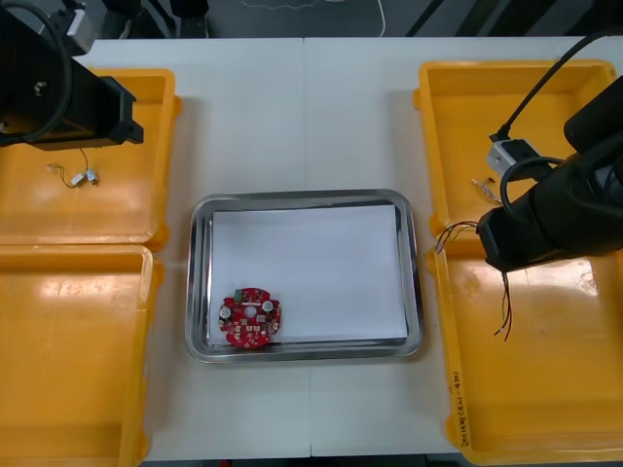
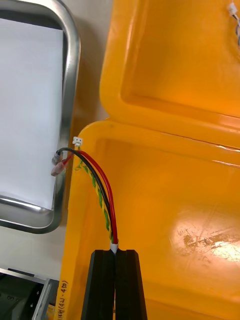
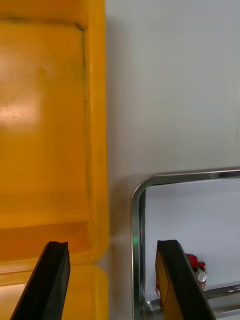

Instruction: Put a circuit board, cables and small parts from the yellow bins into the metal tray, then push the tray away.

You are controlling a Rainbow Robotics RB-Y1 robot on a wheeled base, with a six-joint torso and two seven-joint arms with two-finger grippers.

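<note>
Right tool (image 2: 115, 252) tight around red-yellow cable (image 2: 102, 202)

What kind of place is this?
Probably an electronics kitting bench: yellow bins flank a metal tray holding a red circuit board; the right gripper grips a cable over one bin, the left gripper hangs open.

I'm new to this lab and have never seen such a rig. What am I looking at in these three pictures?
This is a two-armed robot at a light table. The front view looks down from above the arms; the other two come from cameras on each wrist. Between yellow plastic bins lies a shiny metal tray, white inside, holding a round red circuit board. The right gripper, over the right-hand bins, is shut on a red and yellow cable. The left gripper is open and holds nothing, near the left bins.
</note>
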